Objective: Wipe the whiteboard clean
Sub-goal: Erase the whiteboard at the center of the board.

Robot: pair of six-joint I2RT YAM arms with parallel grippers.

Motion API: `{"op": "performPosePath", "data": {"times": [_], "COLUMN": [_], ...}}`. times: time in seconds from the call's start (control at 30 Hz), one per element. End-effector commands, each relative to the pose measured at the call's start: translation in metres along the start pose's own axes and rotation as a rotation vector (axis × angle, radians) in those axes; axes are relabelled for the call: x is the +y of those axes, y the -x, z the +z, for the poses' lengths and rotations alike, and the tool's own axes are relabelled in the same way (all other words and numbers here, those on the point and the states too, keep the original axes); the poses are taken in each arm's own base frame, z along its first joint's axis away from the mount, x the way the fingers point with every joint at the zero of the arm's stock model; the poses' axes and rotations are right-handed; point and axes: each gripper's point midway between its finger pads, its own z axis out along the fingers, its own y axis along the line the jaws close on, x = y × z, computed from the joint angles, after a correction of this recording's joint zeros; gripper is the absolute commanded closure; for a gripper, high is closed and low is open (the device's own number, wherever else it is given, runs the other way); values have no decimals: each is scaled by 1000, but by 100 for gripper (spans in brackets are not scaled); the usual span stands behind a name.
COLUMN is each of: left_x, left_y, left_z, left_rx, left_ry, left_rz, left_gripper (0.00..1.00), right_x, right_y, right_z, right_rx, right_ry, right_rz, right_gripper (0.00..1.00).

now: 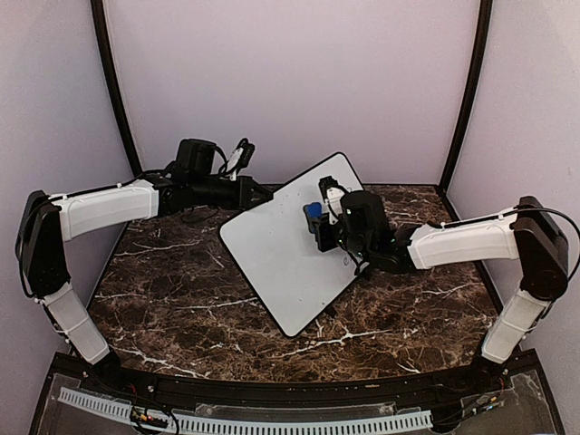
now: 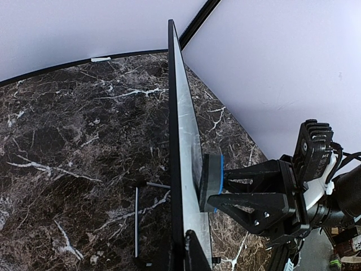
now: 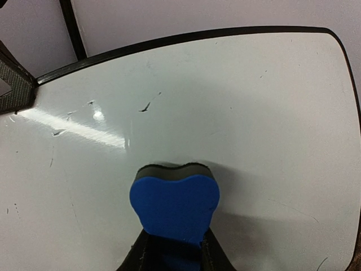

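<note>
The whiteboard (image 1: 281,249) stands tilted on the marble table, its white face toward the right arm. My left gripper (image 1: 261,194) is shut on its upper left edge; in the left wrist view the board (image 2: 181,130) runs edge-on out of my jaws (image 2: 184,244). My right gripper (image 1: 319,217) is shut on a blue eraser (image 1: 314,213) with a dark felt side, pressed flat against the board's face (image 3: 237,107). The eraser (image 3: 175,204) fills the lower middle of the right wrist view and also shows in the left wrist view (image 2: 212,183). A few faint dark marks (image 3: 145,106) show on the upper left of the board.
A thin metal wire stand (image 2: 137,220) sticks out behind the board onto the table (image 1: 181,290). Grey walls with black poles (image 1: 113,86) close in the back and sides.
</note>
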Motion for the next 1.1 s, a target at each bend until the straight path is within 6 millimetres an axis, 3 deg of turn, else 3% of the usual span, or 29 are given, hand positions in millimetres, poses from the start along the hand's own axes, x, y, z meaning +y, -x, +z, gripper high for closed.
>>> {"op": "performPosePath", "data": {"times": [0.0, 1.07], "left_x": [-31, -30], "left_y": [-59, -62], "left_z": [22, 24], "left_rx": [184, 194], "left_ry": [-118, -119], "left_rz": [63, 59], "left_gripper": [100, 100], "right_x": [21, 22], "right_y": [-15, -11], "right_z": [1, -1], "right_rx": [66, 66], "right_ry": [76, 80], "right_rz": [-16, -23], "right_gripper": [77, 77]}}
